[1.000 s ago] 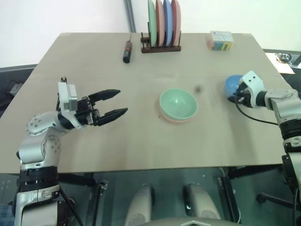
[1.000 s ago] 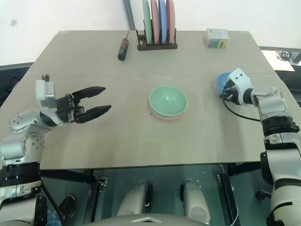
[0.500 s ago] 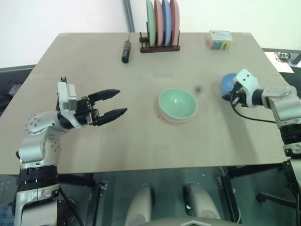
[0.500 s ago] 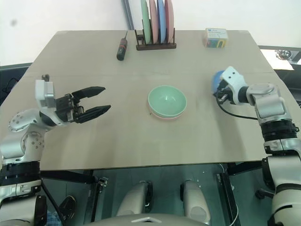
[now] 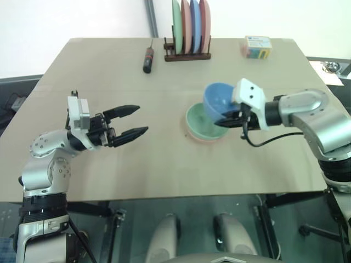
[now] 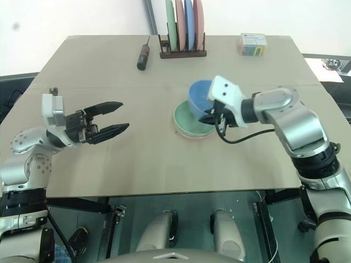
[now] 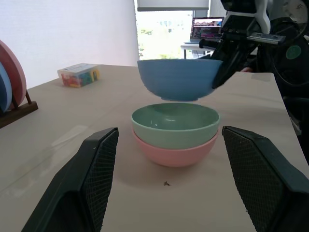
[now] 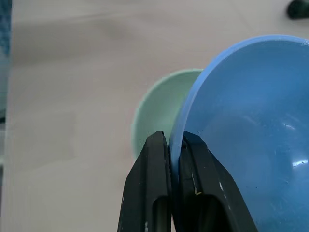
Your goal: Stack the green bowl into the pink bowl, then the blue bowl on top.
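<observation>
Right pincer (image 8: 170, 145) clamped on the rim of the blue bowl (image 5: 218, 101), one finger inside the rim, one outside. Blue bowl is in the air, upright, above the green bowl (image 5: 204, 124) and offset a bit toward the far right of it; left wrist view shows a clear gap between them, not touching. Green bowl is nested in the pink bowl (image 7: 174, 154), pink rim showing just under the green one; the pair sits mid-bench (image 5: 137, 164). Left pincer (image 5: 134, 120) is apart, fingers wide, holding nothing, hovering over the left side of the bench and pointed toward the bowls, well apart from them. At the far edge: plate rack (image 5: 188, 55) with upright plates (image 5: 190, 24) in green, pink, blue, pink; a screwdriver (image 5: 148, 59) just left of the rack; a small colourful box (image 5: 257, 46) toward the far right corner.
</observation>
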You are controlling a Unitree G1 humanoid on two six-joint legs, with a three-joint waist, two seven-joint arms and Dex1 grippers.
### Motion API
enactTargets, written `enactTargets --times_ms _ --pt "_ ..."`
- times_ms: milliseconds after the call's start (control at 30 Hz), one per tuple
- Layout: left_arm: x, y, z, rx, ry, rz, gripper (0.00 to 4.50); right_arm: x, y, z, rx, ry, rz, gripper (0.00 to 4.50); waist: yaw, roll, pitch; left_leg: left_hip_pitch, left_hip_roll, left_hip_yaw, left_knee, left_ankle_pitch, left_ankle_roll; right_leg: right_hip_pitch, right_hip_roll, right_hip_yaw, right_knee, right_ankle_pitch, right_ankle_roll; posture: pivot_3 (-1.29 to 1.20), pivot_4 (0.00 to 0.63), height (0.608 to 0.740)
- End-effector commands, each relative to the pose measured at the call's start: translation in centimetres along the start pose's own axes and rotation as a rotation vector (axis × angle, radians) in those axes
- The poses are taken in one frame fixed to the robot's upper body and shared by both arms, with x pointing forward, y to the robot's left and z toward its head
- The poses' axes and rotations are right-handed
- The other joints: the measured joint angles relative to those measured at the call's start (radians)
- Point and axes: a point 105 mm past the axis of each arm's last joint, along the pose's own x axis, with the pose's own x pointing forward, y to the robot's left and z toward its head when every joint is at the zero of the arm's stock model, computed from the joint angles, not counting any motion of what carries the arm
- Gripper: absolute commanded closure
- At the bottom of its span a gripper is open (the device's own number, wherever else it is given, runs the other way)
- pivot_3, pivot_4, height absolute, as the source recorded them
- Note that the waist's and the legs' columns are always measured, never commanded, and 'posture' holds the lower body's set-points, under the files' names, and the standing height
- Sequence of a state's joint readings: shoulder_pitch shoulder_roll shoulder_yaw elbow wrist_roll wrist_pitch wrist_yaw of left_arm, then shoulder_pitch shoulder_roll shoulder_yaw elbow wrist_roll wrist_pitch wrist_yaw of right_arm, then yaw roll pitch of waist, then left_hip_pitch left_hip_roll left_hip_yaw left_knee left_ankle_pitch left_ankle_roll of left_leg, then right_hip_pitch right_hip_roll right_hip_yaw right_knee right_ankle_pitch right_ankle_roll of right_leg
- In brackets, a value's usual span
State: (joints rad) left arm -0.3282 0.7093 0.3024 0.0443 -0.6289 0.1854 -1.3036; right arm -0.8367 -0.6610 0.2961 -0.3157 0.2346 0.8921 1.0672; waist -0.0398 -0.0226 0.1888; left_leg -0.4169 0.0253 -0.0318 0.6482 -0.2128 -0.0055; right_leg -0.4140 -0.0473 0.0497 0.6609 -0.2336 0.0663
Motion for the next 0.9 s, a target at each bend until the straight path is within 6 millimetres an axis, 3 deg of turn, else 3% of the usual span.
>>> enactTargets --times_ms 33,100,133,167,267,300,467,667,900 --pt "0.3 0.0 0.6 0.035 -0.006 -0.014 0.83 0.1 -1.0 2.4 -0.081 -0.057 -0.075 3.75 0.0 0.0 0.0 0.0 0.0 0.0 0.0 0.0 0.0 0.0 0.0 0.0 0.0 0.0 0.0 0.0 0.15 0.74" --pt "0.3 0.0 0.6 0.035 -0.006 -0.012 0.83 0.3 -0.9 2.8 -0.081 -0.072 -0.068 3.07 0.001 0.0 0.0 0.0 0.0 0.0 0.0 0.0 0.0 0.0 0.0 0.0 0.0 0.0 0.0 0.0 0.15 0.74" --pt "0.3 0.0 0.6 0.028 -0.007 -0.007 0.83 0.3 -0.9 2.9 -0.079 -0.077 -0.074 2.41 0.002 0.0 0.0 0.0 0.0 0.0 0.0 0.0 0.0 0.0 0.0 -0.001 0.0 0.0 0.0 0.0 0.15 0.74" --pt "0.2 0.1 0.6 0.026 -0.008 -0.003 0.83 0.2 -1.1 2.9 -0.07 -0.083 -0.083 2.2 0.002 0.0 0.0 -0.001 0.0 0.0 0.0 0.0 0.0 0.0 0.0 -0.001 0.0 0.0 0.0 0.0 0.15 0.74" --pt "0.1 0.2 0.5 0.02 -0.006 0.015 0.83 -0.1 -1.3 3.0 -0.032 -0.09 -0.09 0.56 0.001 0.0 0.0 -0.001 0.0 0.0 0.0 0.0 0.0 0.0 0.0 -0.001 -0.001 0.0 0.0 0.0 0.15 0.74" --pt "0.1 0.4 0.5 0.01 0.002 0.037 0.83 -0.7 -1.4 3.1 -0.002 -0.106 -0.087 0.32 0.001 0.0 0.0 -0.001 0.0 0.0 0.0 0.0 0.0 0.0 0.0 -0.001 -0.001 0.0 0.0 0.0 0.15 0.74" --pt "-0.6 1.0 0.4 -0.021 0.044 0.156 0.83 -4.7 -2.2 2.4 0.125 -0.24 -0.109 0.32 0.005 -0.001 -0.001 -0.001 0.0 -0.001 0.0 0.0 0.0 0.0 0.0 -0.001 -0.001 0.0 0.0 0.0 0.15 0.74" --pt "-2.0 0.3 -0.5 -0.016 0.127 0.265 0.83 -9.1 -2.5 -2.4 0.217 -0.303 -0.231 0.32 0.005 -0.001 -0.001 -0.001 0.0 -0.001 -0.002 0.0 0.0 0.001 -0.001 -0.002 -0.003 0.0 0.0 0.0 0.15 0.74" --pt "-3.8 -1.3 -0.5 -0.008 0.157 0.316 0.83 -13.2 -0.7 -9.6 0.261 -0.302 -0.342 0.32 0.003 -0.001 0.0 0.001 0.0 0.001 -0.002 0.0 0.0 0.001 -0.001 0.0 -0.002 0.0 0.0 0.0 0.15 0.74"
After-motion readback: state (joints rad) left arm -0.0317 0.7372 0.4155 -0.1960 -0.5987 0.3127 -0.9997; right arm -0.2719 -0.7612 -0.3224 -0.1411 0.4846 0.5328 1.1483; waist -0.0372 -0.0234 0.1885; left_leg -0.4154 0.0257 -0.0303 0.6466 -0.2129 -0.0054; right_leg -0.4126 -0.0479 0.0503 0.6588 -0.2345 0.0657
